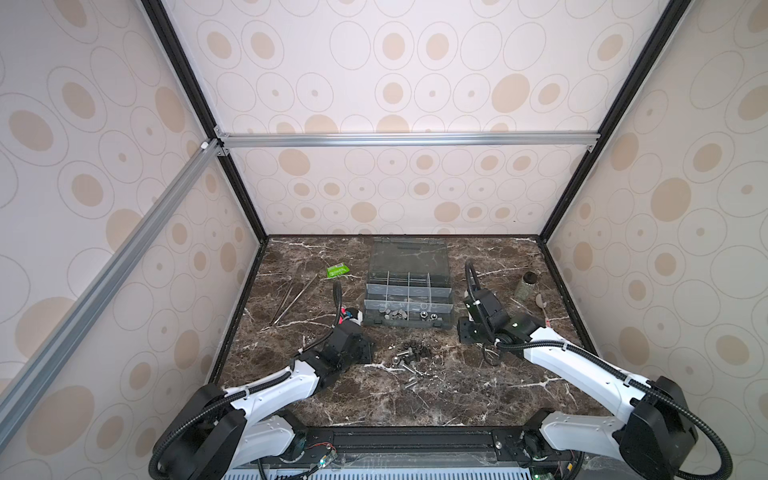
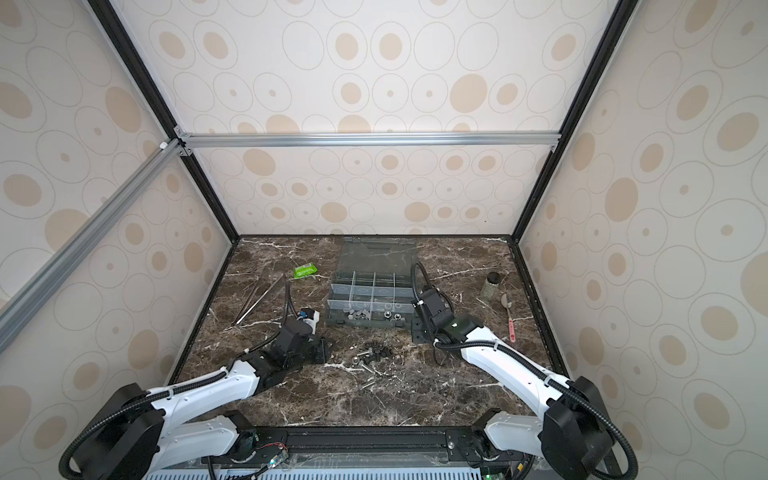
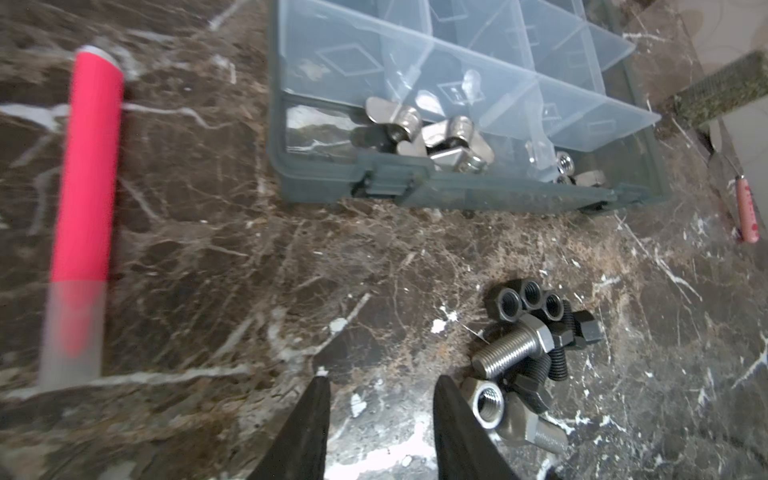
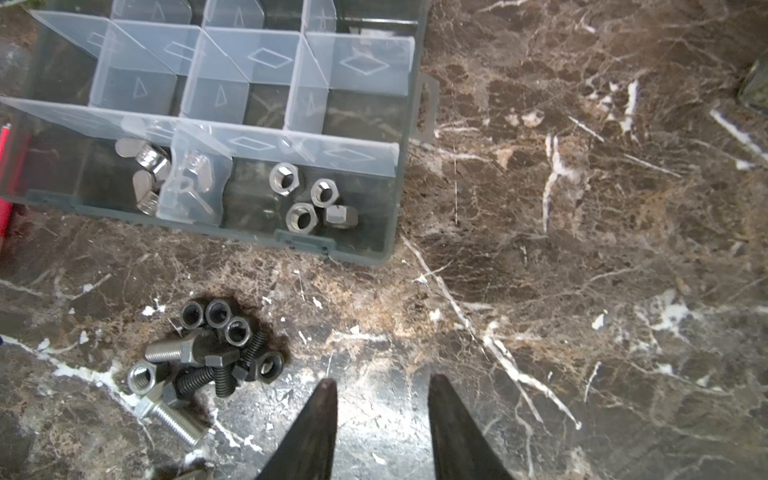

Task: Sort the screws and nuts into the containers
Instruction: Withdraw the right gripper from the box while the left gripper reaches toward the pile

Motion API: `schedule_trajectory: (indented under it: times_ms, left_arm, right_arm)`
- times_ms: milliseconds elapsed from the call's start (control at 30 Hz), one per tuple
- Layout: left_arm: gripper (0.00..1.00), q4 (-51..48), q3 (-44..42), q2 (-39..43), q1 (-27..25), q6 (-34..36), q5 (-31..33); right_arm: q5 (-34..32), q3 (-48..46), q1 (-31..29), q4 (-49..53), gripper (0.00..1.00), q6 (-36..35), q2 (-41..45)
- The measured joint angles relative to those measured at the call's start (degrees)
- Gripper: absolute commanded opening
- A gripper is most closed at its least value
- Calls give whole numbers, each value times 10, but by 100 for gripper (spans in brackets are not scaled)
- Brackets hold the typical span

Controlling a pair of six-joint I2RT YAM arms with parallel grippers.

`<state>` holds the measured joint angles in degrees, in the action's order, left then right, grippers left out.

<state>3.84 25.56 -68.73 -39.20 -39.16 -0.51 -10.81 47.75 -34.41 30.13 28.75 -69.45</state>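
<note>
Beside your left gripper (image 3: 379, 384), jaws parted and empty, threaded screws (image 3: 511, 351) heap on veined marble (image 3: 208, 249); your right gripper (image 4: 382, 384) likewise gapes empty. Beyond, translucent front-row containers (image 4: 353, 156) hold silver winged and hexagonal nuts (image 4: 284, 179).

- Both top views are bright. The pale room walls (image 1: 415, 83) glow softly all over, so the light looks spread out, with no hard shadows.
- The dark table (image 1: 457, 399) looks dim beside them, and the tiny things on it are hard to make out from up there.
- In the left wrist view the red tube (image 3: 83, 199) is smeared and blurry, while the screws (image 3: 515, 353) look sharp.
- In the right wrist view a white shine sits on the table close to the camera, and a small dark shadow lies under the screws.
- The clear sides of the containers (image 4: 249, 58) look milky and catch the light.
</note>
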Motion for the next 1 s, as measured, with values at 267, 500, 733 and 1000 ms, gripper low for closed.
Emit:
schedule_trajectory:
  times_ms: [267,500,733,1000]
  left_arm:
    - [43,0,41,-66,-57,3,7]
    - [43,-3,66,-103,-87,9,16]
    - [44,-12,83,-125,-104,15,24]
    - [44,-28,102,-155,-122,22,35]
  right_arm:
    - [-3,-31,0,7,40,19,32]
    - [-7,-43,0,7,40,28,50]
    - [-8,-54,0,6,40,34,51]
    - [-6,-64,0,2,40,36,51]
